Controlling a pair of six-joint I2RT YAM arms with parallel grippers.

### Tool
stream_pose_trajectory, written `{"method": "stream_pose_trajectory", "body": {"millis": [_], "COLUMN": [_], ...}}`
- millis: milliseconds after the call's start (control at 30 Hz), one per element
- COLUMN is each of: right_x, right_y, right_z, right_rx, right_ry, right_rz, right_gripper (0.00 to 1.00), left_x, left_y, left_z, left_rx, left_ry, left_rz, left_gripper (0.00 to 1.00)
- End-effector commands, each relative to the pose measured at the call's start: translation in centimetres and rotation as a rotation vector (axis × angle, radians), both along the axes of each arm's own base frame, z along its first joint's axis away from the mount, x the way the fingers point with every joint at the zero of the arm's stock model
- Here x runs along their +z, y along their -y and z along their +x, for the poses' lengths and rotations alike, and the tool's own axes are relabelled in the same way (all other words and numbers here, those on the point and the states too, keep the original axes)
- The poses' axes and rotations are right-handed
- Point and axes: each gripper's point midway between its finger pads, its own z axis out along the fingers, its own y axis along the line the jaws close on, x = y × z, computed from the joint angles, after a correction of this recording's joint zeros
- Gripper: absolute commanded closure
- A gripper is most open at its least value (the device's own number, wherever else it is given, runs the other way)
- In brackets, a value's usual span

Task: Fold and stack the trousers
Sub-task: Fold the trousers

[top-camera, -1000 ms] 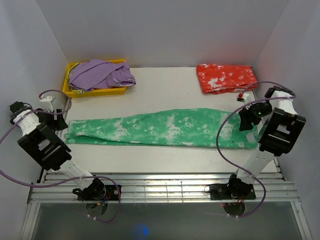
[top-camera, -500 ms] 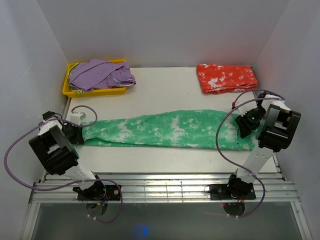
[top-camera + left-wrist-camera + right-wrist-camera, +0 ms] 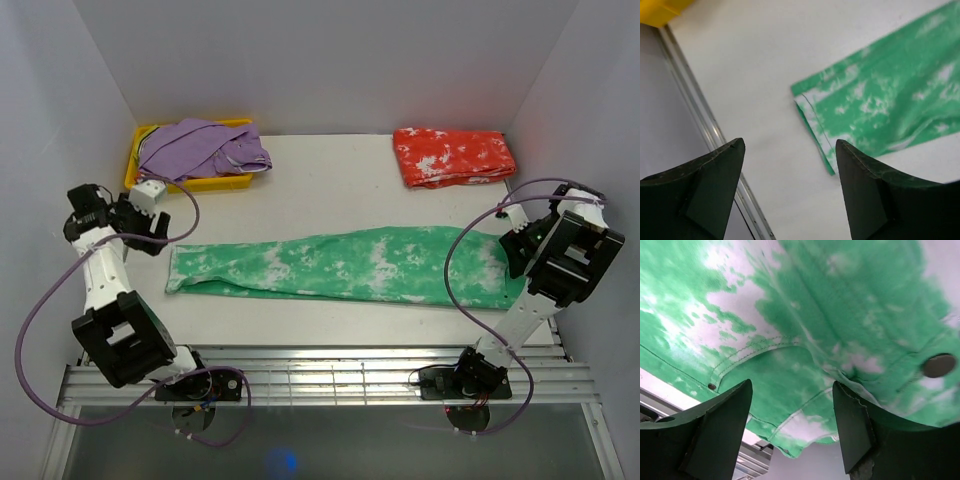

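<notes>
Green trousers [image 3: 340, 262]: laid out folded in half lengthwise across the middle of the bench [image 3: 330, 190], leg ends toward 9 o'clock, waist toward 3 o'clock.
Red-orange trousers [image 3: 455, 157]: a folded bundle in the 1 o'clock corner, well apart from the green pair.
Left end effector [image 3: 145, 222]: released, over bare bench at 9 o'clock, just past the leg ends and clear of the cloth.
Right end effector [image 3: 512, 250]: released, over the waist end at 3 o'clock.
Yellow bin [image 3: 185, 184]: in the 11 o'clock corner, with a purple garment [image 3: 200, 145] heaped in it and hanging over the rim on the 3 o'clock side.
Top view only: both pairs of trousers, the bin and both arms together, showing how far apart they lie.
Left wrist view only: the fingers [image 3: 705, 185] spread with nothing between them; the layered leg hem [image 3: 812, 120] with its stitched edge; a metal rail [image 3: 715, 135] along the bench side.
Right wrist view only: the fingers [image 3: 715, 435] apart above the waist cloth; a curved pocket seam, a small rivet [image 3: 713, 386] and a round button [image 3: 939, 365]. Whether the tips touch the cloth cannot be told.
</notes>
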Motion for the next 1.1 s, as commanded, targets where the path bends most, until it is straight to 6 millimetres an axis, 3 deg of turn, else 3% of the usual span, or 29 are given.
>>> {"method": "stream_pose_trajectory", "body": {"millis": [0, 33, 167, 300, 433, 533, 667, 867, 967, 1067], "right_x": [3.3, 3.8, 5.9, 8.1, 9.8, 9.9, 6.9, 3.7, 1.7, -0.1], "right_y": [-2.4, -3.1, -7.3, -13.5, -20.4, -25.3, -30.1, -32.2, -32.0, -31.0], "right_z": [2.3, 2.5, 3.2, 4.2, 4.7, 4.1, 1.7, -0.3, -1.0, -1.6], "right_rx": [0.056, 0.068, 0.12, 0.23, 0.328, 0.418, 0.547, 0.62, 0.624, 0.622], "right_ry": [0.086, 0.095, 0.163, 0.258, 0.317, 0.317, 0.236, 0.195, 0.155, 0.111], "right_rz": [0.078, 0.094, 0.162, 0.241, 0.358, 0.415, 0.411, 0.387, 0.346, 0.296], "right_gripper": [0.29, 0.29, 0.29, 0.29, 0.28, 0.28, 0.3, 0.31, 0.31, 0.32], "left_x": [3.3, 3.9, 1.1, -1.3, -3.3, -5.3, -7.3, -8.4, -8.8, -9.0], "left_y": [0.5, 0.4, 0.1, 1.4, 1.2, 0.2, 0.0, 0.1, 0.1, 0.0], "left_z": [2.8, 3.4, 4.2, 4.5, 4.8, 4.8, 3.8, 3.7, 4.0, 4.4], "left_rx": [0.072, 0.108, 0.195, 0.145, 0.112, 0.139, 0.153, 0.158, 0.164, 0.176], "left_ry": [0.04, 0.033, -0.06, -0.113, -0.163, -0.222, -0.28, -0.29, -0.299, -0.306], "left_rz": [-0.162, -0.2, -0.296, -0.395, -0.403, -0.384, -0.367, -0.376, -0.391, -0.404], "left_gripper": [0.16, 0.18, 0.21, 0.25, 0.27, 0.3, 0.33, 0.39, 0.52, 0.52]}}
